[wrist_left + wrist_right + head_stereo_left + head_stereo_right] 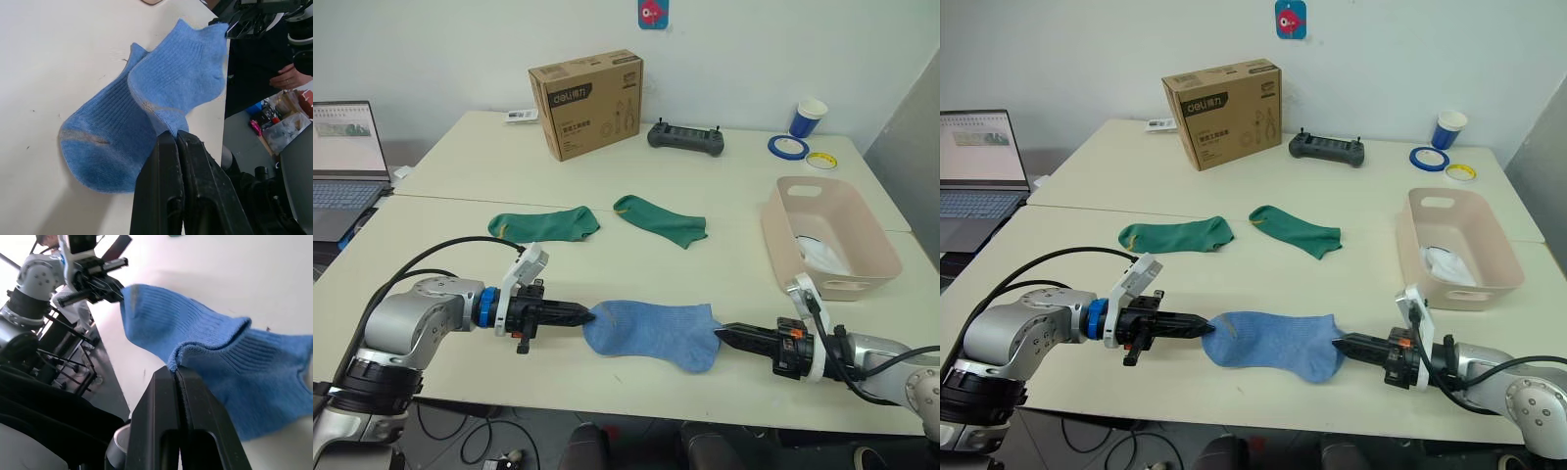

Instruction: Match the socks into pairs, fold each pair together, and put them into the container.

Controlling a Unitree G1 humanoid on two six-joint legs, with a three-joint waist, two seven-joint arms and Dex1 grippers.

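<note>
Two-armed fold of the light blue socks [651, 334], which lie stacked as a pair near the front edge of the table [724, 211]. The left tool [584, 314] is pinched closed on the top sock's toe end; the right tool [721, 335] is closed on the cuff edge at the opposite end, the fabric lifted slightly between them. The knit appears light, limp and stretchy, so it will probably sag and drape rather than hold shape; a hold at the hems and toe, catching both layers, seems the surest. Two dark green socks [545, 224] [662, 219] with yellowish toes lie apart from each other farther back on the table. The pale pink container [829, 235] stands at the robot's right, with something white [822, 257] inside. Behind stands a brown cardboard box [587, 103] printed "deli" with smaller lettering too fine to read, plus a black controller [685, 137], a blue cup [810, 118], tape rolls [787, 146] and a laptop [347, 166].
</note>
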